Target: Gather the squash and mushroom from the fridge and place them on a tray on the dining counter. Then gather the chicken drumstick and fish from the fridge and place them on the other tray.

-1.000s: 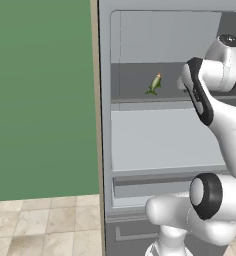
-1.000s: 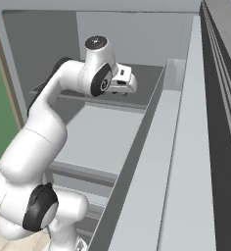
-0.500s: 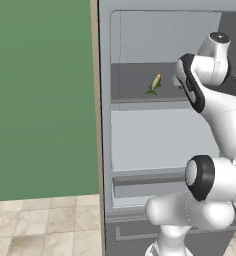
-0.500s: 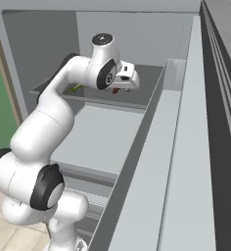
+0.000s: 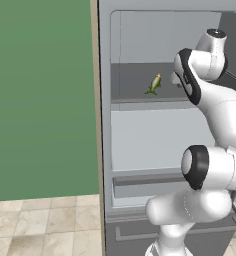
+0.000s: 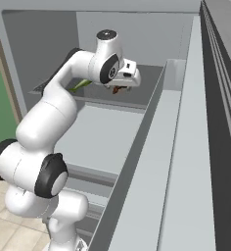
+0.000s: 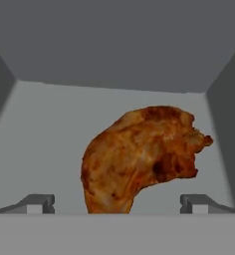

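Hand view is showing the chicken drumstick lying on the grey shelf of the fridge, dead ahead of the gripper, whose two fingertips are standing wide apart with the meat's narrow end dipping between them and nothing held yet. In the right base view the gripper is reaching in over that upper shelf, with a reddish bit of the drumstick peeking below the hand. The fish is sitting on the same shelf, off to the side of the hand in the left base view. The likely trouble: the drumstick is lumpy and tapered, so if the fingers are closing on the thin end it could be pivoting or squirting out sideways. Pushing in too far could be shoving it toward the back wall. A careless withdrawal could also be clipping the fridge's side wall, or sweeping the fish along.
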